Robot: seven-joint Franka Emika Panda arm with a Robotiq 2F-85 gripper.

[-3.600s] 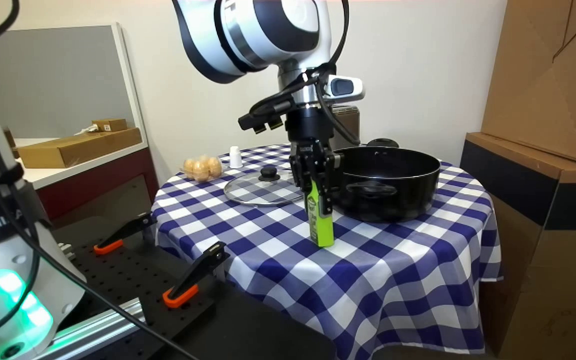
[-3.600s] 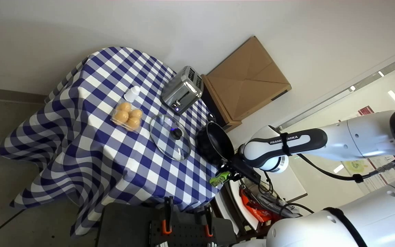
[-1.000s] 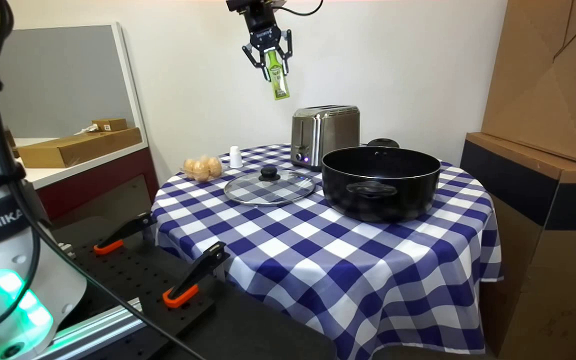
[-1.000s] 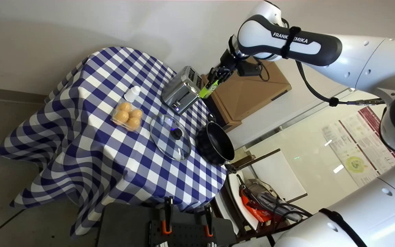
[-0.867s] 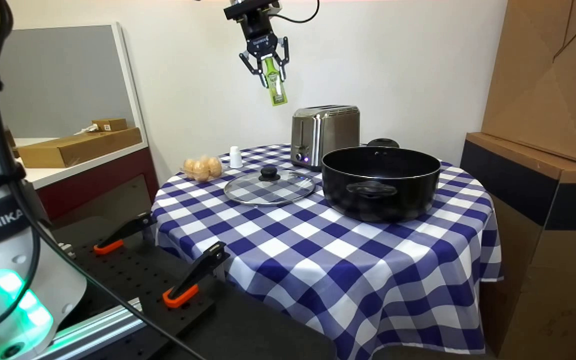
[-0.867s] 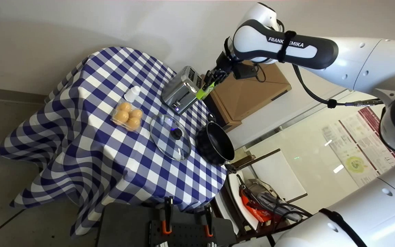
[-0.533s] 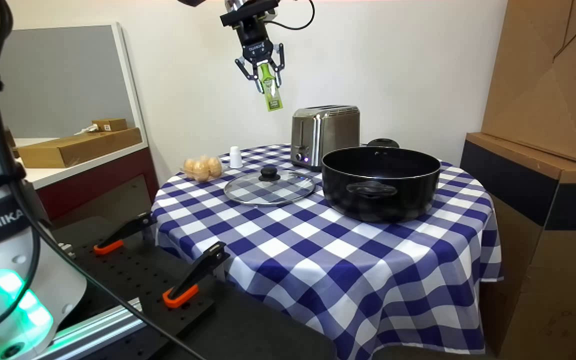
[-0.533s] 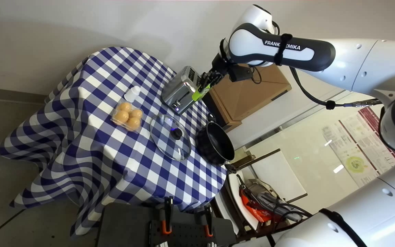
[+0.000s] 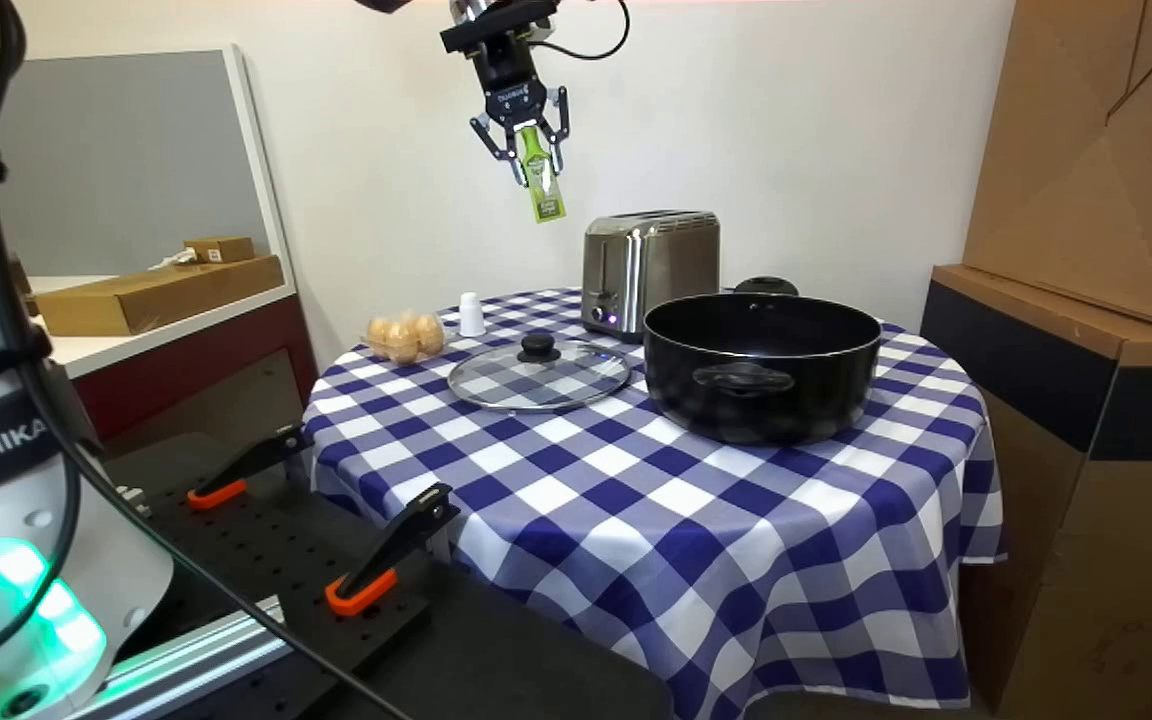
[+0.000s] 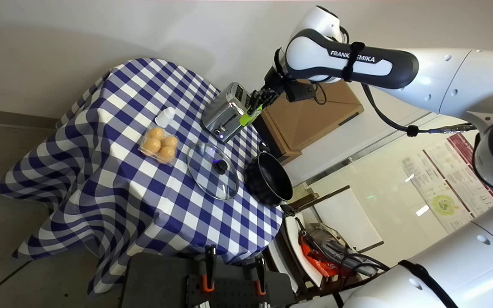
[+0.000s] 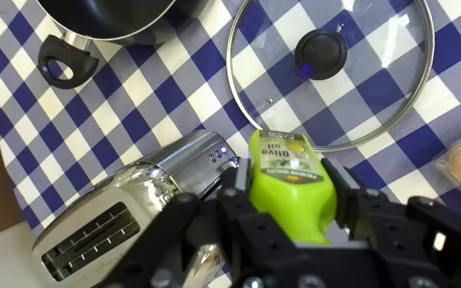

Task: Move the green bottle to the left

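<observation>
1. Up in the air over the counter (image 9: 576, 540), the green bottle (image 9: 542, 192) hangs in the claw (image 9: 540, 176), well apart from the checked cloth (image 9: 836, 530) below.
2. And the claw is closed in on it, fingers (image 11: 243, 174) one on either side, parted only by the bottle's width.
3. Look at the tilt: narrow top up inside the claw, broad base low and leaning to the right in an exterior view.
4. In the wrist view the label (image 11: 290, 154) faces us, "Olive oil", upside down, and the bottle's base overlaps the edge of the glass lid (image 9: 496, 388) in that picture.
5. Down on the counter, the toaster (image 9: 651, 275) stands upright, a small bluish light (image 9: 612, 319) glowing on its front.
6. Near it sits the black pot (image 9: 761, 400), open at the top, with the lid lying flat just beside, black knob (image 9: 538, 347) uppermost.
7. Beyond the lid from the pot, eggs (image 9: 404, 338) rest in a clear pack, a small white container (image 9: 471, 316) upright close by.
8. The arm (image 10: 349, 60) reaches in from the right in an exterior view.
</observation>
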